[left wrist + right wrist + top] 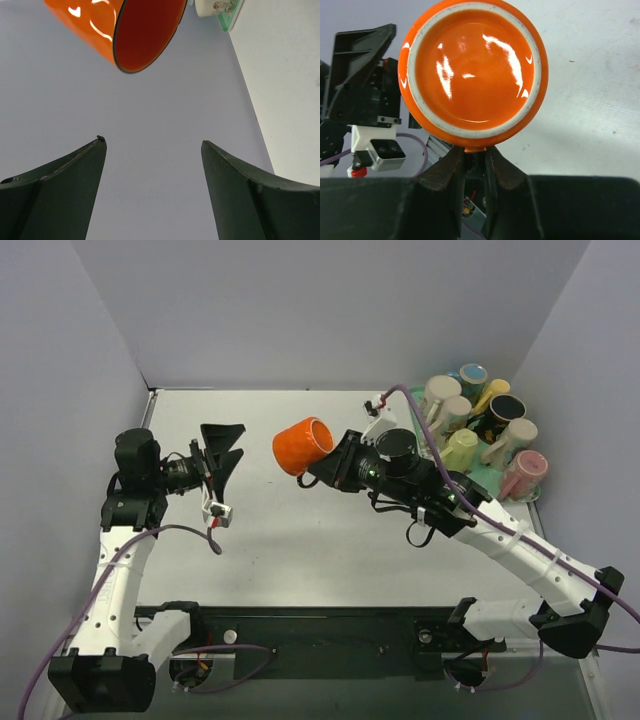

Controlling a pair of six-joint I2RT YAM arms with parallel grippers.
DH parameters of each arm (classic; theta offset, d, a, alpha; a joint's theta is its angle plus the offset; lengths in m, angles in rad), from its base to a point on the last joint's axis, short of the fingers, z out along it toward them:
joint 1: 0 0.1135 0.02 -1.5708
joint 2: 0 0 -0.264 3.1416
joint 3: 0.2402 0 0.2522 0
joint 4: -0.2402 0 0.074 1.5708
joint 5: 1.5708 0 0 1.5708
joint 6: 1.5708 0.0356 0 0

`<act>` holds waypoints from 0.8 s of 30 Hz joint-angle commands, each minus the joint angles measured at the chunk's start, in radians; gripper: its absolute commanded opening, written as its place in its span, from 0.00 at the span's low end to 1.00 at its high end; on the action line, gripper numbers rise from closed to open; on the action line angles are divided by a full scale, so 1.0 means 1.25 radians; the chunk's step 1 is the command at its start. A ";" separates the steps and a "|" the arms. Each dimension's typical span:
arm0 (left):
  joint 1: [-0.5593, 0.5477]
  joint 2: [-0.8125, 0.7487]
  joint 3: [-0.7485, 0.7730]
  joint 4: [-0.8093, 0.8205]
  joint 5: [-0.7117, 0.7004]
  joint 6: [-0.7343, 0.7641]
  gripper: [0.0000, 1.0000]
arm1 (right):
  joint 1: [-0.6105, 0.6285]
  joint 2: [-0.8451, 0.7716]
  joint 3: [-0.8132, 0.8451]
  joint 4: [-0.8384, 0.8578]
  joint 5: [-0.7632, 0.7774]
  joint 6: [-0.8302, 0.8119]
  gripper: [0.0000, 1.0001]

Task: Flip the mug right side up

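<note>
An orange mug [302, 445] hangs in the air over the middle of the table, lying on its side with its mouth toward the left arm. My right gripper [337, 466] is shut on the mug's handle. In the right wrist view the mug's glossy base [472, 70] faces the camera, and the right gripper [475, 150] pinches the handle stub below it. My left gripper [225, 448] stands open to the left of the mug, apart from it. The left wrist view shows the mug's open mouth [147, 30] above and ahead of the left gripper [152, 142], which has nothing between its fingers.
Several mugs [480, 425] in pale colours are crowded at the back right on a green tray [492, 480]. The small white part [378, 425] just left of them belongs to my right arm. Grey walls close in the table on three sides. A black rail [330, 630] runs along the near edge.
</note>
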 commanded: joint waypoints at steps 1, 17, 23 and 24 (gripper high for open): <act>0.007 -0.017 0.044 -0.104 0.142 0.465 0.86 | 0.039 0.008 0.076 0.161 0.025 -0.004 0.00; 0.007 -0.036 -0.036 0.314 0.086 0.137 0.77 | 0.026 0.134 0.213 0.181 0.016 0.011 0.00; -0.006 -0.034 -0.165 0.836 0.029 -0.299 0.80 | -0.033 0.086 0.174 0.184 0.032 0.016 0.00; -0.008 -0.034 -0.170 0.862 0.032 -0.310 0.80 | -0.034 0.088 0.175 0.186 0.032 0.019 0.00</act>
